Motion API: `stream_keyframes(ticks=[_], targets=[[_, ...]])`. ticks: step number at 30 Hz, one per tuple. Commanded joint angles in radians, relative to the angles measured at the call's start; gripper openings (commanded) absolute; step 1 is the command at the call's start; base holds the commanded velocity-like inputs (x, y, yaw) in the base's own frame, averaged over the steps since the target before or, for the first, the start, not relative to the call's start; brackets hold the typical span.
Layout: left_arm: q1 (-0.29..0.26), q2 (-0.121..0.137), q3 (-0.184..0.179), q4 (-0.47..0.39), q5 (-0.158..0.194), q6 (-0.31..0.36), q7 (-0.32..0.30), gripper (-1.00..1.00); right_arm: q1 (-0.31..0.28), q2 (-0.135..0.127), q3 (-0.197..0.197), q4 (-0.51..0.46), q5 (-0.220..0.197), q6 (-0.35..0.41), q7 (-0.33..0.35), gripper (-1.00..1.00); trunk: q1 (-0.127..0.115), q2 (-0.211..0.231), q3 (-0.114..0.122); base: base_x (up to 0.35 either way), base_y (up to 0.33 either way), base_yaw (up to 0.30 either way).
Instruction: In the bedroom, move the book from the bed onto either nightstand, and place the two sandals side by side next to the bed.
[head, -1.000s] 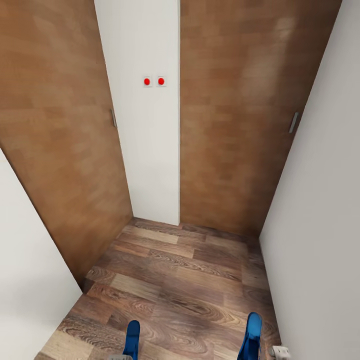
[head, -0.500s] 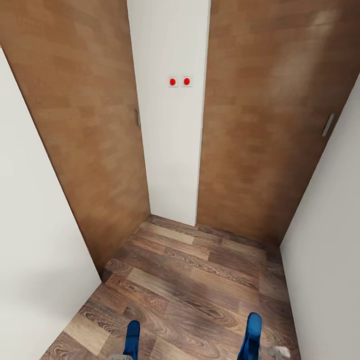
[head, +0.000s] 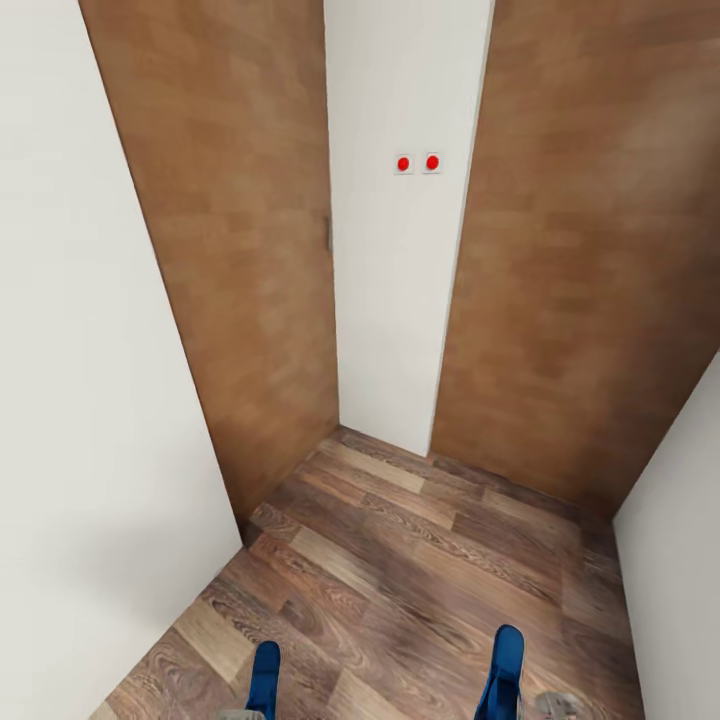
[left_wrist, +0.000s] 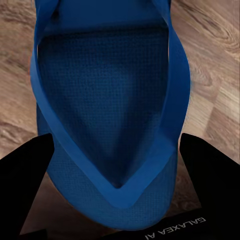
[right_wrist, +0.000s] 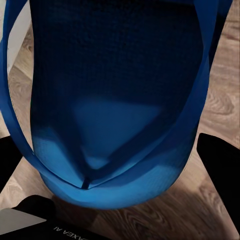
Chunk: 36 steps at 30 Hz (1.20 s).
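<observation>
Head view faces a corner of white walls (head: 90, 350) with two brown wooden doors (head: 250, 260), one either side of a narrow white wall strip carrying two red dots (head: 417, 163). Wood-plank floor (head: 420, 560) below, grey-brown. Left sandal (head: 265, 678), blue, shows at the lower edge on the robot's left; right sandal (head: 503, 672), also blue, on its right, well apart. Left gripper (left_wrist: 117, 155): black fingers (left_wrist: 25, 175) sit on either side of the left sandal's toe end, clamped on it, strap facing the camera. Right gripper (right_wrist: 115, 165): clenched on the right sandal the same way, floor beneath.
</observation>
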Motion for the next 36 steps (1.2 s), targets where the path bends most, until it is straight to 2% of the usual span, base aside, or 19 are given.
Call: stream_keyframes(ticks=[1, 36], targets=[[-0.001, 0.0, -0.008, 0.001, 0.009, -0.004, -0.002, -1.0, -0.002, 0.0, 0.008, 0.004, -0.008, -0.007, 0.005, -1.0, 0.0, 0.0, -0.001, 0.0, 0.0, 0.29], [-0.001, -0.001, -0.01, 0.001, 0.009, -0.004, -0.002, -1.0, -0.002, 0.0, 0.008, 0.004, -0.008, -0.007, 0.005, -1.0, 0.0, 0.0, -0.001, 0.0, 0.0, 0.29]])
